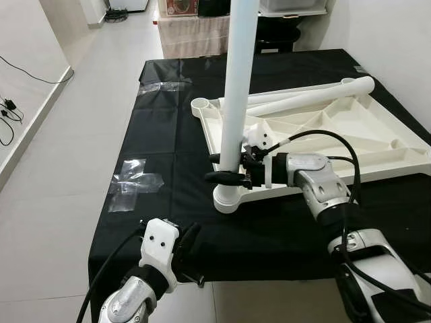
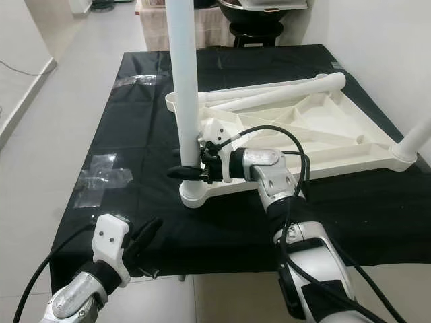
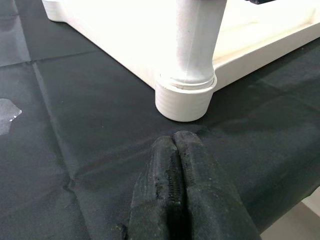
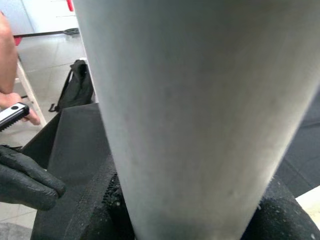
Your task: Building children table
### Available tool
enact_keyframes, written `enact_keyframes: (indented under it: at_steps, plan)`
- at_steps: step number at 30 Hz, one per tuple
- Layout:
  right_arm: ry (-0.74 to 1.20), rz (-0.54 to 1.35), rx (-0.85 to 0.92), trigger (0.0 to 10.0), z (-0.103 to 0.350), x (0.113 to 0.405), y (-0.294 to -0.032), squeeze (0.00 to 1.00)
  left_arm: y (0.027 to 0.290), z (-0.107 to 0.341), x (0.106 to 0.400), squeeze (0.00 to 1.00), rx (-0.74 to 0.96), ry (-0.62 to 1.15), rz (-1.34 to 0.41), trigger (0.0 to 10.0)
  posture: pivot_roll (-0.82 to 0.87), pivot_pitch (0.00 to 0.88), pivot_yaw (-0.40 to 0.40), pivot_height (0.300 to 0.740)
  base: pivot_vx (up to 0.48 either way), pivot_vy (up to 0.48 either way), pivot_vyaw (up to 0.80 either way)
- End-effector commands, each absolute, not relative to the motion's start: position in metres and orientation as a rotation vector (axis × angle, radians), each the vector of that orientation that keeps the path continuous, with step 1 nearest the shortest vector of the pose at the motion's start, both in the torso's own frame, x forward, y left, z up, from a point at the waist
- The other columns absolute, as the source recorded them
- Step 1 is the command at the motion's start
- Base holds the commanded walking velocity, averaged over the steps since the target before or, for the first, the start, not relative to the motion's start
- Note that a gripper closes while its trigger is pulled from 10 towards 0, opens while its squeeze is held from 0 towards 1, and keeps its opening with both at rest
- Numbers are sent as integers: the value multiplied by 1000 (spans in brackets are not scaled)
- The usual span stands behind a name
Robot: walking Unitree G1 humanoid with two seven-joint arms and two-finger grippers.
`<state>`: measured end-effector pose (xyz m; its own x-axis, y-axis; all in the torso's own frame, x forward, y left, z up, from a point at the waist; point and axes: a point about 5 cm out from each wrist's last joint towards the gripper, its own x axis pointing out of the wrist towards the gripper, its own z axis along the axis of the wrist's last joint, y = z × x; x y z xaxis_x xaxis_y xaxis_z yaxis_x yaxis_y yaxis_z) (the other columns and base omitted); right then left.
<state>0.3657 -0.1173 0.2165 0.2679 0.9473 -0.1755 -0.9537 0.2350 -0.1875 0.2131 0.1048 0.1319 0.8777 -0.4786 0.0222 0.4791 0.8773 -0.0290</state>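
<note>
Left eye view, desk: I see the desk [image 1: 168, 222] covered in a black cloth, with patches of clear tape [image 1: 131, 182] stuck on its left part.
Tabletop: the white plastic children's tabletop [image 1: 350, 134] lies upside down on the cloth, ribs facing up, toward the desk's right half.
Standing leg: one white leg [image 1: 236, 101] stands upright in the near-left corner socket [image 1: 231, 198]; I judge it seated or close to it, though I cannot confirm it is fully home.
Second leg: in the right eye view, another leg [image 2: 414, 145] appears to rise from the near-right corner, so I count that one as probably fitted.
Loose legs: two more white legs [image 1: 303, 94] lie across the far side of the tabletop, not yet mounted; by my reckoning roughly half the job remains.
Right pincer: my right pincer [image 1: 232, 169] is clamped around the standing leg low down, just above the socket.
Left pincer: my left pincer [image 1: 190, 237] hovers at the desk's near edge, fingers pressed together, holding nothing.
</note>
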Motion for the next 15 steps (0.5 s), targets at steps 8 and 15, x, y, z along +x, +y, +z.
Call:
enact_keyframes:
  at_steps: [8,15]
  plan:
    - [-23,1128,-239,0,208,363,-136,0,104,133,210,0,-44,-11,-513,10000,59,177,4,740,0,0,0]
    - [74,444,-136,0,150,309,-105,0,109,133,209,0,-40,-4,-517,10000,47,180,21,740,0,0,0]
